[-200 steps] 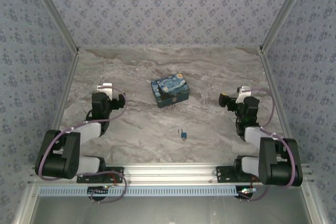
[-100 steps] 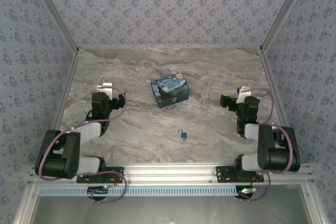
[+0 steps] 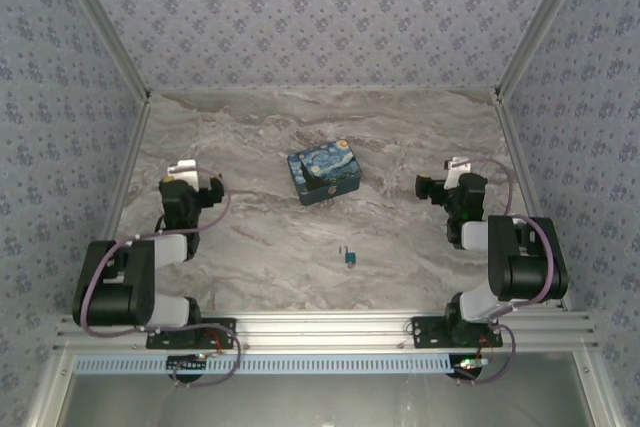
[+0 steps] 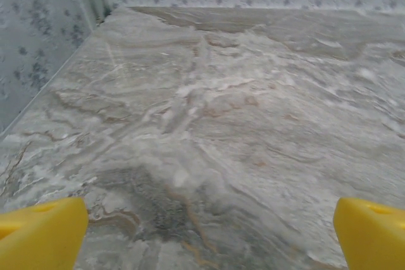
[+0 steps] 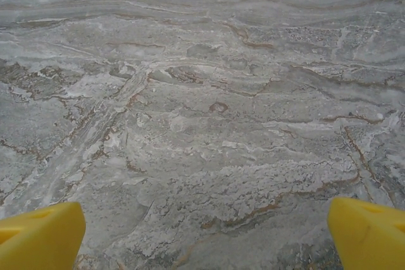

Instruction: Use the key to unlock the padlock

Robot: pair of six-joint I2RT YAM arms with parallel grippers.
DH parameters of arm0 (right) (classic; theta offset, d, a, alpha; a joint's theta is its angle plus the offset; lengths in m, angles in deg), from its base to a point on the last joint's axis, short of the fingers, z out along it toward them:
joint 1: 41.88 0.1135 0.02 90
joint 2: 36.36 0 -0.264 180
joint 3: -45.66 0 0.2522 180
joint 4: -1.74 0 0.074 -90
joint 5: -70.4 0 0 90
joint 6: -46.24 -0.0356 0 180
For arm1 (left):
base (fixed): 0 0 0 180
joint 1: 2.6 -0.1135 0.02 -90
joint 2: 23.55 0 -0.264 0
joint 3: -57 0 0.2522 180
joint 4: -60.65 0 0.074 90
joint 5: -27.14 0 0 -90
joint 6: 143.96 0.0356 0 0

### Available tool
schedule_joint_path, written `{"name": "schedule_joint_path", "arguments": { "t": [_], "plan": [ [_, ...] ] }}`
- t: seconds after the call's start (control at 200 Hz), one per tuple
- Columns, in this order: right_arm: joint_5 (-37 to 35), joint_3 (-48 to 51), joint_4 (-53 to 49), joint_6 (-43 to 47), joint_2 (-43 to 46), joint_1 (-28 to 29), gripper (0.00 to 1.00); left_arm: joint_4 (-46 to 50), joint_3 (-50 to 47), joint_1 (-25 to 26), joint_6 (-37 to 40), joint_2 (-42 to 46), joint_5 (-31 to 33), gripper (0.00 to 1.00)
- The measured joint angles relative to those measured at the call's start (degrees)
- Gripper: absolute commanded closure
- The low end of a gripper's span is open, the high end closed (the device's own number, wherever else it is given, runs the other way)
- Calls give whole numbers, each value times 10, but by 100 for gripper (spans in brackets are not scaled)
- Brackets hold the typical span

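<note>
The padlock (image 3: 351, 258), tiny with a blue body, lies on the marble table (image 3: 260, 237) near the front centre. A thin grey bit juts from its upper left; I cannot tell whether that is its shackle or the key. My left gripper (image 3: 181, 171) hovers at the table's left, far from the padlock. My right gripper (image 3: 455, 169) hovers at the table's right. In the left wrist view the yellow fingertips (image 4: 41, 235) stand wide apart over bare marble, so the left gripper (image 4: 209, 238) is open. The right gripper (image 5: 205, 238) is likewise open, its fingertips (image 5: 367, 232) wide apart with nothing between.
A blue-and-yellow starry-night box (image 3: 324, 173) stands at the table's middle, behind the padlock. Patterned walls and aluminium posts (image 3: 105, 47) enclose the table on three sides. An aluminium rail (image 3: 320, 327) with the arm bases runs along the front edge.
The left gripper has shifted left, towards the wall. The right arm's upper links have swung up and back, and its gripper has moved slightly rearward. Padlock and box have not moved.
</note>
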Motion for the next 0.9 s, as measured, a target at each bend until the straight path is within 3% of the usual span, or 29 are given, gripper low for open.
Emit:
{"name": "schedule_joint_path", "arguments": {
  "t": [0.135, 0.385, 0.899],
  "plan": [
    [-2, 0, -3, 2, 0, 0, 0, -25, -13, -38, -18, -58, -23, 1],
    [-5, 0, -6, 4, 0, 0, 0, 14, 58, -12, -6, -59, -61, 1],
    [-24, 0, -7, 8, 0, 10, 0, 35, 60, 2, 5, -59, -54, 1]
  ]
}}
